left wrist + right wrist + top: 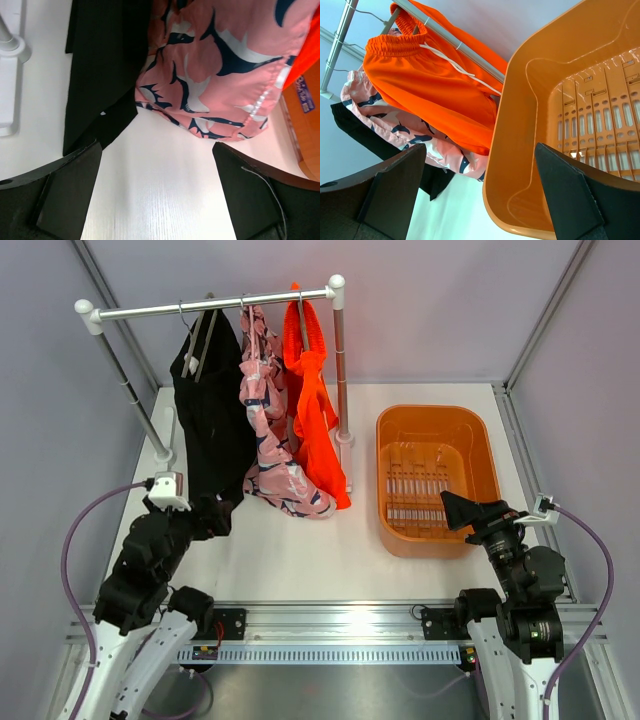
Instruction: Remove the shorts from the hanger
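Three shorts hang on hangers from a silver rail (210, 306): black shorts (212, 410) on the left, pink printed shorts (270, 430) in the middle, orange shorts (312, 390) on the right. My left gripper (215, 515) is open and empty, low by the hem of the black shorts (102, 65), with the pink shorts (220, 65) just ahead. My right gripper (462, 510) is open and empty at the near rim of the orange basket (385, 480). The right wrist view shows the orange shorts (430, 85), pink shorts (410, 135) and black shorts (362, 132).
The orange basket (520, 150) stands to the right of the rack and holds nothing. The rack's silver uprights and white feet (165, 452) stand on the white table. Grey walls close in the back and sides.
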